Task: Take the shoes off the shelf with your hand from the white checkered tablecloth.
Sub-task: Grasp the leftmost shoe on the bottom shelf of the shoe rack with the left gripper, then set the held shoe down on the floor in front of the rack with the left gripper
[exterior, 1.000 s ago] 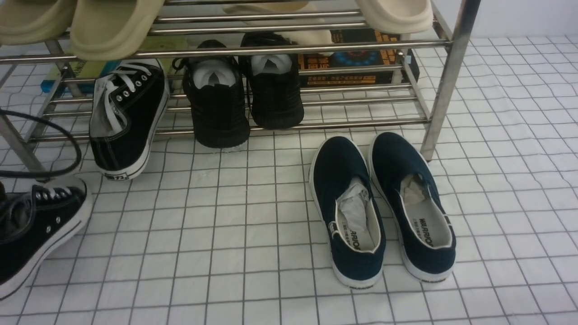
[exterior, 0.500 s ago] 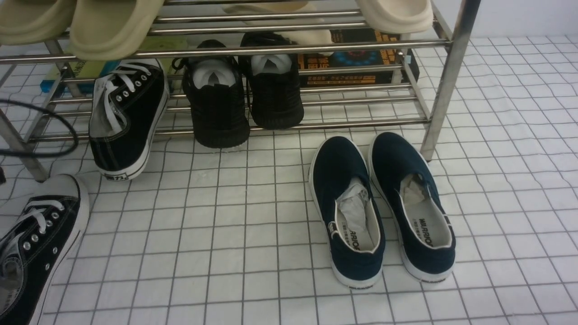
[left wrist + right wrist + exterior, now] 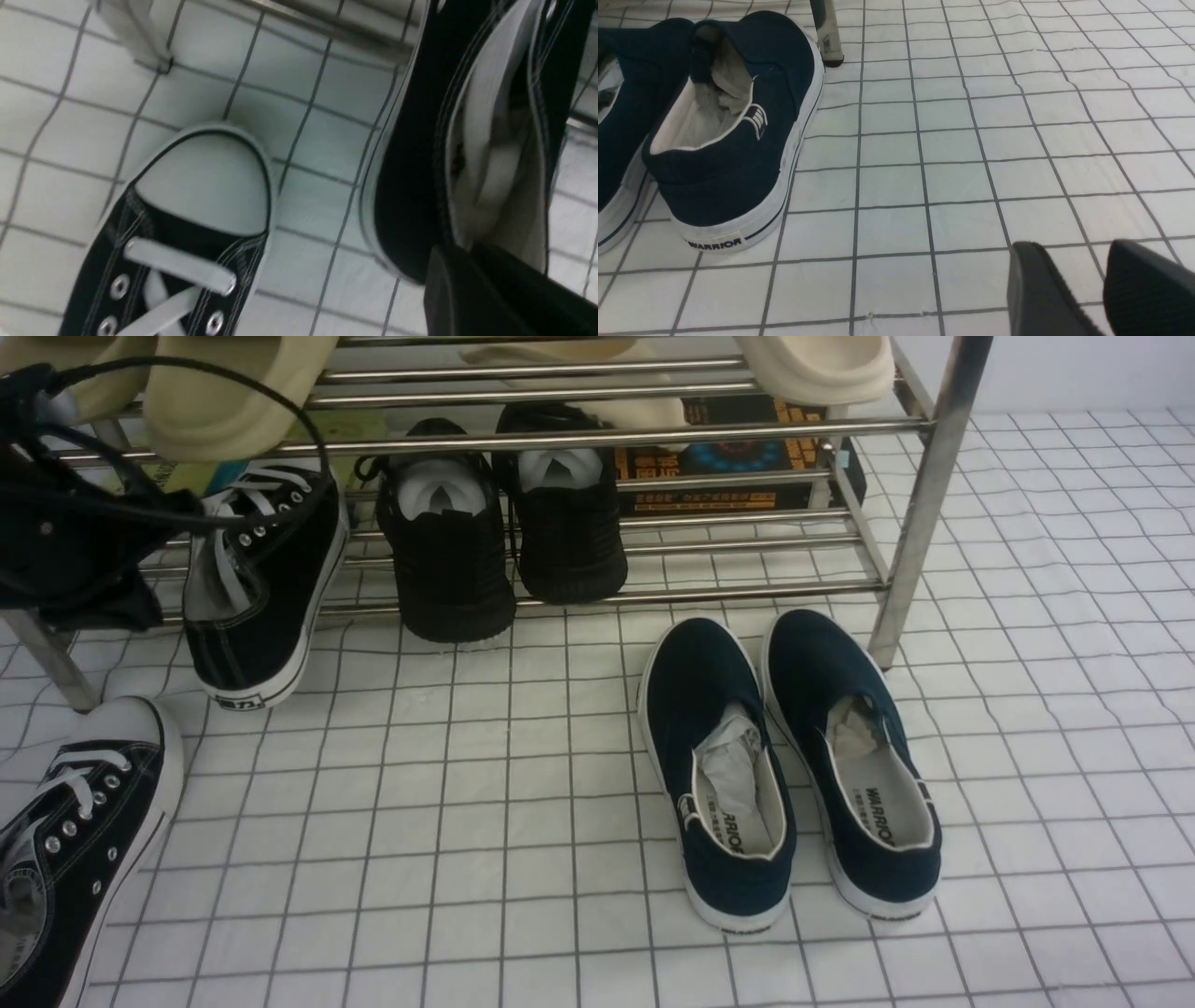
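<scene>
The big white cloth (image 3: 467, 859) with dark lines lies under everything. The shiny shoe rack (image 3: 906, 541) stands on it at the far side.

There are two black sneakers with white laces. One sneaker (image 3: 140, 812) lies on the cloth at the near left. The other sneaker (image 3: 299, 569) is at the far left. It sits on the low bars of the rack, with its heel poking out to the near side. So one looks to be off the rack, and one must come down.

I think a sneaker is light, but a bit lumpy to carry. The cloth sides look soft and may squash or fold in. The rubber bottom looks stiffer and may rub on the bars. It should not break. The best place to hold is the back edge by the heel, with one finger inside and one outside. The laces look loose and floppy, so they are a bad place to grab. If the pinch is too thin, the shoe may swing or slip.

The left claw (image 3: 460, 266) is by the heel of the sneaker on the rack. Its fingers look close together, just a narrow gap at most. I cannot tell if they pinch the edge. The right claw (image 3: 1069, 249) is part open and holds nothing.
</scene>
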You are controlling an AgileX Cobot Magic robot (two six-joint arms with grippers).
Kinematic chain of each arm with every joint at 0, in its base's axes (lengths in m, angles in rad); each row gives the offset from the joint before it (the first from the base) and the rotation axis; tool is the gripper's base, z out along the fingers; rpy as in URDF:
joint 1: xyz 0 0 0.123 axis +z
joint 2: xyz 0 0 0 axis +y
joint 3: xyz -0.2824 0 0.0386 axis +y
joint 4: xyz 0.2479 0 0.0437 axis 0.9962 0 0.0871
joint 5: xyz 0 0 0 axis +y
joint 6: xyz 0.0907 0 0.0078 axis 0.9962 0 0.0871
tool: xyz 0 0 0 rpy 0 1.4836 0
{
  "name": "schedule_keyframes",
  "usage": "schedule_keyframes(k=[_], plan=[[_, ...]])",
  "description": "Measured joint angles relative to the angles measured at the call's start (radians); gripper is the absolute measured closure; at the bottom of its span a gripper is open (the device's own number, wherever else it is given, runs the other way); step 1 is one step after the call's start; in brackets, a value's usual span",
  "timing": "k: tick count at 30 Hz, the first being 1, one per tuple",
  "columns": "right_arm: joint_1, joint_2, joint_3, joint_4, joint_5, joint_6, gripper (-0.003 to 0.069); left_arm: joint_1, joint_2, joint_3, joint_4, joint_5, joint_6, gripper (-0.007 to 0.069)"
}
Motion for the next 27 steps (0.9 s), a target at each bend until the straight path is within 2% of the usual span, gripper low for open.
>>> schedule_keyframes(k=[1,2,6,9,11,14,15,17,18,20,22,27], plan=[[0.000,0.000,0.000,0.000,0.000,0.000,0.0420,-0.001,0.000,-0.001,0.000,-0.005,0.000,0.0536],[0.000,0.000,0.000,0.000,0.000,0.000,0.0420,-0.004,0.030,-0.009,0.001,-0.050,-0.038,0.0468],[0.000,0.000,0.000,0.000,0.000,0.000,0.0420,-0.004,0.081,-0.012,0.006,-0.138,-0.064,0.0340],[0.000,0.000,0.000,0.000,0.000,0.000,0.0420,-0.004,0.123,-0.012,0.002,-0.181,-0.069,0.0278],[0.000,0.000,0.000,0.000,0.000,0.000,0.0420,-0.004,0.136,-0.013,0.002,-0.187,-0.069,0.0270],[0.000,0.000,0.000,0.000,0.000,0.000,0.0420,-0.004,0.179,-0.013,0.002,-0.170,-0.069,0.0321],[0.000,0.000,0.000,0.000,0.000,0.000,0.0420,-0.004,0.191,-0.013,0.002,-0.164,-0.069,0.0390],[0.000,0.000,0.000,0.000,0.000,0.000,0.0420,-0.004,0.192,-0.015,0.000,-0.161,-0.069,0.0439],[0.000,0.000,0.000,0.000,0.000,0.000,0.0420,-0.004,0.191,-0.018,0.006,-0.149,-0.066,0.0534],[0.000,0.000,0.000,0.000,0.000,0.000,0.0420,-0.004,0.181,-0.018,0.007,-0.114,-0.064,0.0589],[0.000,0.000,0.000,0.000,0.000,0.000,0.0420,-0.004,0.164,-0.018,0.009,-0.073,-0.057,0.0599],[0.000,0.000,0.000,0.000,0.000,0.000,0.0420,-0.004,0.015,0.000,0.026,0.237,-0.016,0.0603]])
